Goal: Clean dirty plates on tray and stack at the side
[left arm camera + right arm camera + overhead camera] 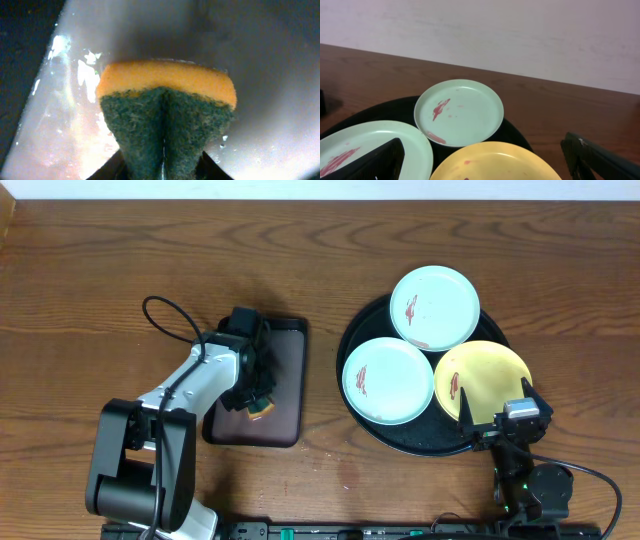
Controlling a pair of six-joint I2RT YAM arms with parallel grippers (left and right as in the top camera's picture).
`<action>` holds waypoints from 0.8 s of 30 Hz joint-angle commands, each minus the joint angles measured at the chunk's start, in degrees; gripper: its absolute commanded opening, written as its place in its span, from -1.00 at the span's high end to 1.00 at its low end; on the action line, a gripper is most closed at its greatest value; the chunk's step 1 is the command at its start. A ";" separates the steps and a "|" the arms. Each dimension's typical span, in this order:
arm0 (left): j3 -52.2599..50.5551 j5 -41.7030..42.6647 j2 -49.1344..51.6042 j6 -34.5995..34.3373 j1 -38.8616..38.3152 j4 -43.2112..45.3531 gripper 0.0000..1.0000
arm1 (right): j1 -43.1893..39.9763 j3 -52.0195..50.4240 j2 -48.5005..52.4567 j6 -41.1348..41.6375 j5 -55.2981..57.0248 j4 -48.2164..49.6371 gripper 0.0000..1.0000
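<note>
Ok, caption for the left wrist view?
Left tool pinching a folded orange sponge with green scouring pad over a glossy surface.

**Wooden table** [100, 270]: dark brown, grain running left to right, filling the overhead view; a pale strip borders its far edge.

**Rectangular tray** [288, 380]: dark, with rounded corners, lying flat on the table left of centre, its long side running away from the near edge.

**Sponge** [259, 412]: orange foam with a dark green scouring layer (the green face is creased down the middle in the left wrist view), positioned over the near half of the rectangular tray. The glossy surface behind it carries bright specks at left; droplets and glare cannot be told apart.

**Wall** [520, 35]: pale and plain, rising behind the table's far edge.
</note>
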 commanded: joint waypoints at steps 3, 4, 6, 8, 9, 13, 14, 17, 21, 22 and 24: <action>1.07 -0.57 -0.50 0.31 0.20 0.87 0.53 | 0.39 -0.09 -0.31 -0.66 0.07 -0.22 -0.99; 1.07 -0.59 -0.74 0.31 0.20 0.94 0.59 | 0.39 -0.09 -0.31 -0.66 0.07 -0.22 -0.99; 1.09 -0.83 -1.95 0.31 0.20 1.09 0.74 | 0.39 -0.09 -0.31 -0.66 0.07 -0.22 -0.99; 1.09 -2.29 -3.74 0.33 0.20 1.29 0.85 | 0.39 -0.09 -0.31 -0.66 0.07 -0.22 -0.98; 1.16 -3.52 -5.70 0.44 0.20 1.25 0.85 | 0.39 -0.09 -0.31 -0.66 0.07 -0.20 -0.99; 1.18 -3.54 -13.97 4.04 0.20 1.27 0.85 | 0.39 -0.09 -0.31 -0.66 0.07 -0.22 -0.99; 1.18 -3.54 -16.28 4.22 0.20 1.27 0.85 | 0.39 -0.09 -0.33 -0.66 0.07 -0.22 -0.99; 1.18 -3.54 -26.32 3.54 0.20 1.38 0.85 | 0.39 -0.09 -0.31 -0.66 0.04 -0.22 -0.98; 1.16 -3.58 -36.39 1.14 0.20 1.53 0.85 | 0.39 -0.09 -0.31 -0.66 0.07 -0.20 -0.99; 0.98 -4.09 -37.18 1.29 0.17 1.70 0.85 | 0.39 -0.09 -0.31 -0.66 0.07 -0.22 -0.99; -0.24 -7.19 -36.57 1.38 0.13 2.73 0.85 | 0.39 -0.09 -0.31 -0.66 0.07 -0.20 -0.99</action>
